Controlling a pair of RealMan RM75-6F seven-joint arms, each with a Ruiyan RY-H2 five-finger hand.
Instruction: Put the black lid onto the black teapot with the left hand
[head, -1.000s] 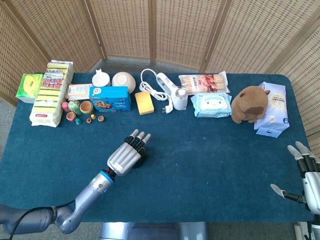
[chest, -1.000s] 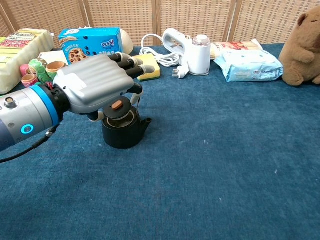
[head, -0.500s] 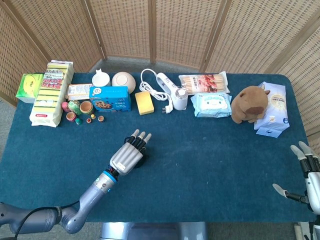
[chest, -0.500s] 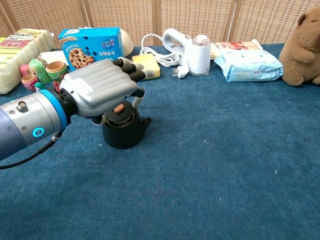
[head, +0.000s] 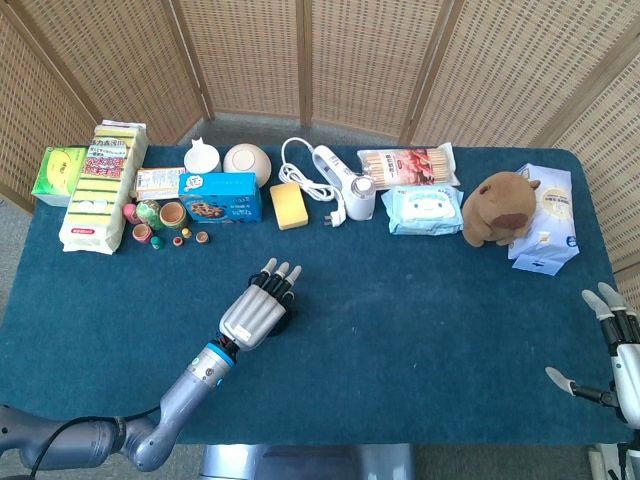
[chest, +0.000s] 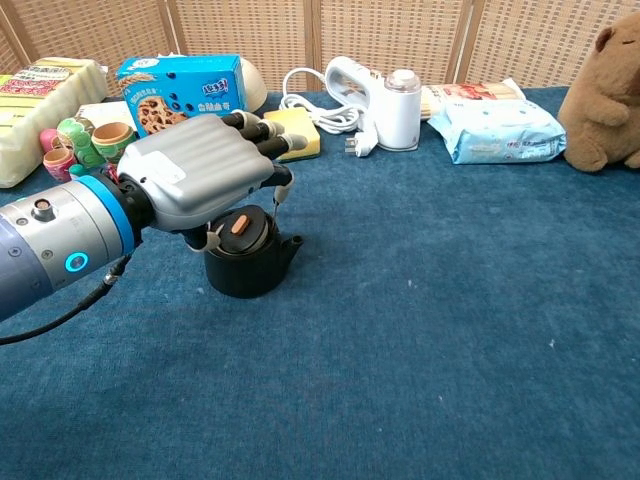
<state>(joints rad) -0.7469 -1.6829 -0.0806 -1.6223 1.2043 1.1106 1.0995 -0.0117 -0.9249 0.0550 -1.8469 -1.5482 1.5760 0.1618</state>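
The black teapot (chest: 250, 268) stands on the blue cloth left of centre, its short spout pointing right. On its mouth the black lid (chest: 241, 228) with an orange knob sits tilted, its right edge raised. My left hand (chest: 195, 175) hovers over it from the left and has let go of the lid, the thumb and fingers opened around it. In the head view my left hand (head: 255, 312) covers nearly all of the teapot (head: 286, 318). My right hand (head: 612, 352) stays at the table's lower right edge, fingers apart and holding nothing.
Along the far edge lie a blue biscuit box (chest: 180, 84), a yellow sponge (chest: 296, 136), a white appliance with cord (chest: 352, 80), a wipes pack (chest: 495, 130) and a brown plush toy (chest: 608, 90). Small nesting dolls (chest: 85, 140) stand just behind my left hand.
The lid was held tilted above the teapot's mouth a second ago; now it rests on the mouth, tipped up at its right edge. My left hand has shifted slightly. The right hand has barely moved.
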